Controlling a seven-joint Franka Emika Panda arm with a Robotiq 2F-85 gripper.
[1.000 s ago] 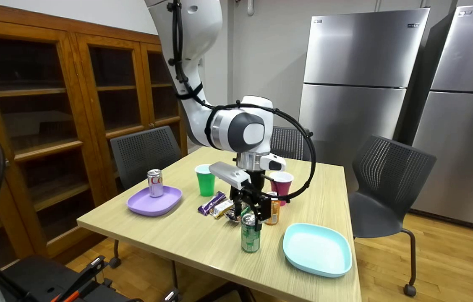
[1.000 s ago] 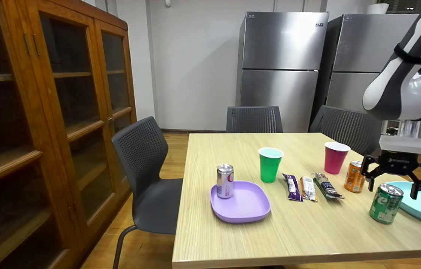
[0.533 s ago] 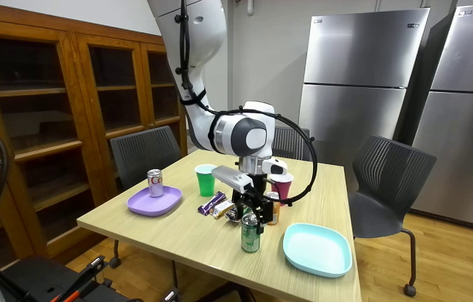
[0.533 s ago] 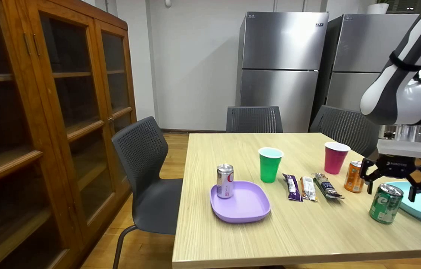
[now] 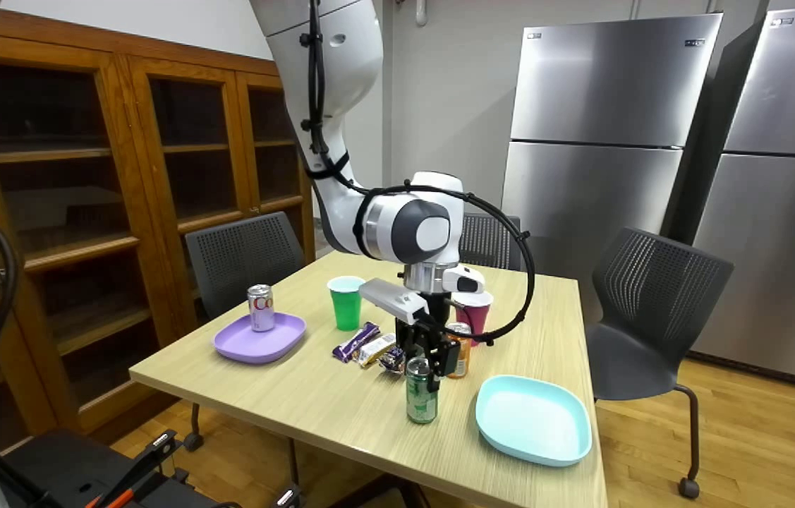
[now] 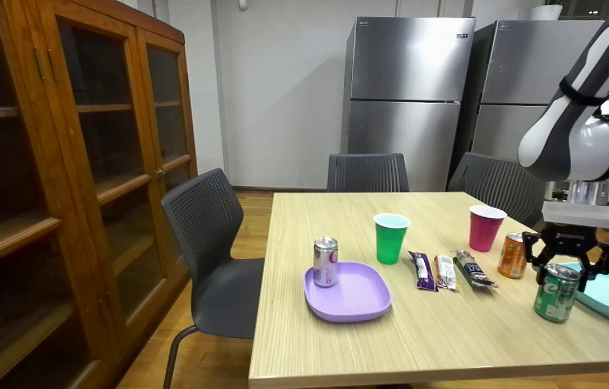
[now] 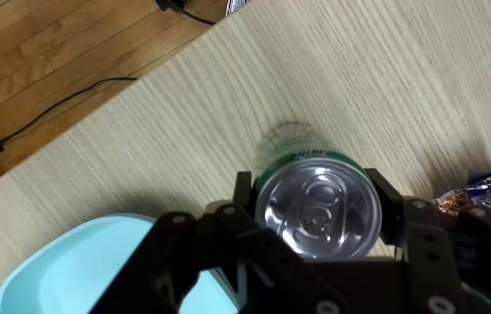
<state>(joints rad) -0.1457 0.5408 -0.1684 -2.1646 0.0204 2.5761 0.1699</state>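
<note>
My gripper [image 5: 420,368] is shut around the upper part of a green soda can [image 5: 422,404], which stands upright on the table; both also show in an exterior view, the gripper [image 6: 562,282] pointing down and the can [image 6: 550,302] between its fingers. In the wrist view the black fingers [image 7: 313,194] press against both sides of the can, and its silver lid [image 7: 321,209] faces the camera. A light blue tray [image 5: 535,420] lies beside the can, also in the wrist view [image 7: 75,266]. An orange can [image 6: 512,256] stands behind the gripper.
Three wrapped bars, purple [image 6: 423,272], white [image 6: 446,273] and dark [image 6: 473,269], lie beyond the can. A pink cup [image 6: 485,231] and a green cup [image 6: 390,239] stand farther back. A purple plate [image 6: 361,300] holds a silver can [image 6: 326,265]. Chairs [image 5: 658,317] surround the table.
My gripper has moved slightly and come down a little over the green can. Its fingers, open and wide earlier, have closed onto the can. The other things have not moved.
</note>
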